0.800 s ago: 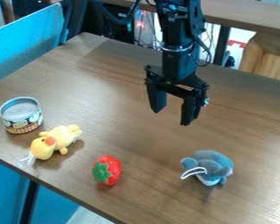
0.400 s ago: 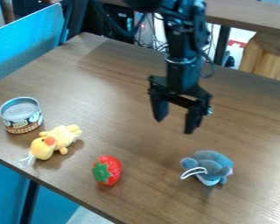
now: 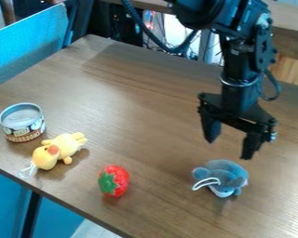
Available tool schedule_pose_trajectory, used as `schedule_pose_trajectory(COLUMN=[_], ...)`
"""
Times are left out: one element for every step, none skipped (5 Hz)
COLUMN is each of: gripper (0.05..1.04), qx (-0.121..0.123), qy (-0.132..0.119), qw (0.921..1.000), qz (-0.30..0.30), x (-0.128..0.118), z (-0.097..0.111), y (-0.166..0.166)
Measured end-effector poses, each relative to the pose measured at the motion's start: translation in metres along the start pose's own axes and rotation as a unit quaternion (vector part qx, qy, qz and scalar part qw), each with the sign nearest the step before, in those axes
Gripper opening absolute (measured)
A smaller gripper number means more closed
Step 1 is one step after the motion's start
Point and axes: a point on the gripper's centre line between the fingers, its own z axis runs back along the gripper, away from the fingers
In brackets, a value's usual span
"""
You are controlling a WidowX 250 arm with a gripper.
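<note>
The black gripper (image 3: 228, 150) hangs over the right half of the table, its two fingers spread apart with nothing between them. Just below it in the view lies a blue-grey plush toy (image 3: 224, 176) with a white loop; the fingertips appear above the toy, not touching it. A red strawberry (image 3: 116, 180) with a green top rests near the front edge. To its left a yellow plush duck (image 3: 59, 149) lies on its side or back, which I cannot tell. An open-topped-looking tin can (image 3: 24, 125) stands upright at the far left.
The brown wooden table (image 3: 132, 111) carries all these things, and its front edge runs diagonally at lower left. A blue panel (image 3: 28, 45) rises beyond its left edge. Cables and another wooden surface (image 3: 288, 28) are behind the arm.
The gripper has moved right and toward the front, from mid-table to above the blue-grey toy, with its fingers still apart. The things on the table have kept their places.
</note>
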Motion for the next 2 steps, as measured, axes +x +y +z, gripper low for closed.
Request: schedule_pose_trajectory(gripper=[1.005, 1.004], qx=[0.024, 0.075], qy=[0.022, 0.072], qw=[0.9994, 0.9942], qz=[0.007, 0.028], x=[-0.005, -0.011], z=[-0.013, -0.028], y=[-0.012, -0.015])
